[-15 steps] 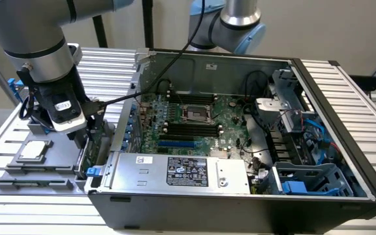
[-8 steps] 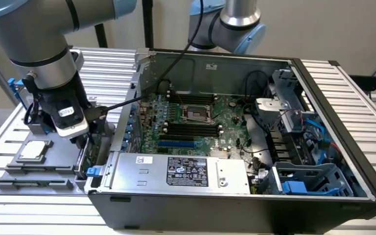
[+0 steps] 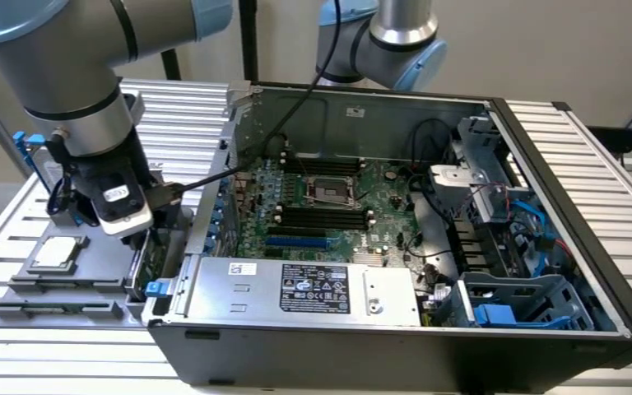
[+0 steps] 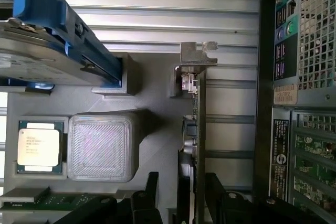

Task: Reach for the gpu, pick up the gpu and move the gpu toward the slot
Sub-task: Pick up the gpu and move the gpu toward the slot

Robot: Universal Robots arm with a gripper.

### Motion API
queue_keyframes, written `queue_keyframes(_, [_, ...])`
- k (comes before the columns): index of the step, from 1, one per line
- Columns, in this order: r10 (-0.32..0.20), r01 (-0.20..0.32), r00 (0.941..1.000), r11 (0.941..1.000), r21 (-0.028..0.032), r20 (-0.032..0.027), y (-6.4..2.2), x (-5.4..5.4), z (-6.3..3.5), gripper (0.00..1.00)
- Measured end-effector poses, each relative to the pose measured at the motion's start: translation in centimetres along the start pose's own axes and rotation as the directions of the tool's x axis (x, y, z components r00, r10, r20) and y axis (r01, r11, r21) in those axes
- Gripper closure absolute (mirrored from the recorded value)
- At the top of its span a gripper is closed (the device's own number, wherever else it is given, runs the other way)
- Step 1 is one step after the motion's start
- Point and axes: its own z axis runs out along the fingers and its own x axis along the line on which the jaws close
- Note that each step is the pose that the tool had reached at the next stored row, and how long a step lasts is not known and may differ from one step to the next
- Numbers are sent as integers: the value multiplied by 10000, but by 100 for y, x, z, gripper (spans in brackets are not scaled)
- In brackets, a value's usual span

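gpu (image 4: 198, 109) edge-on, upright in grey tray (image 4: 157, 129) | hand (image 4: 184, 198) spread (jaws either side of it) | arm (image 3: 75, 90) pointing straight down

Silver-grey tubular links, pale blue joint caps (image 3: 14, 25) and black seam rings mark the Universal Robots arm (image 3: 69, 82). Just above the gripper (image 4: 184, 203), the wrist carries a black block fronted by a white, rounded camera housing (image 3: 118, 206) bearing a small label. A black cable (image 3: 211, 177) leaves the wrist beside it. The gripper's two fingers (image 4: 149, 198), set apart, are matte black, angular and faintly glossy at the edges.
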Motion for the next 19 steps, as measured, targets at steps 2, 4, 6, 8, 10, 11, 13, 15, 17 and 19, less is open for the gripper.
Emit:
queue_keyframes(2, [1, -1, 10000, 10000, 0, 0, 0, -10, 1, 52])
queue_keyframes(4, [4, -4, 10000, 10000, 1, 0, 0, -12, 1, 54])
queue_keyframes(6, [6, -6, 10000, 10000, 3, 0, 0, -15, 2, 61])
queue_keyframes(8, [10, -10, 10000, 10000, 5, 0, 0, -17, 2, 61])
queue_keyframes(10, [18, -18, 10000, 10000, 7, 0, 0, -20, 3, 63])
queue_keyframes(11, [23, -23, 10000, 10000, 8, 0, 0, -21, 3, 69])
queue_keyframes(13, [33, -33, 10000, 10000, 11, 0, 0, -22, 2, 69])
queue_keyframes(15, [37, -37, 10000, 10000, 11, 0, -1, -23, 2, 74])
queue_keyframes(17, [38, -38, 10000, 10000, 10, 0, 0, -23, 3, 74])
queue_keyframes(19, [37, -37, 10000, 10000, 10, 0, 0, -23, 3, 74])
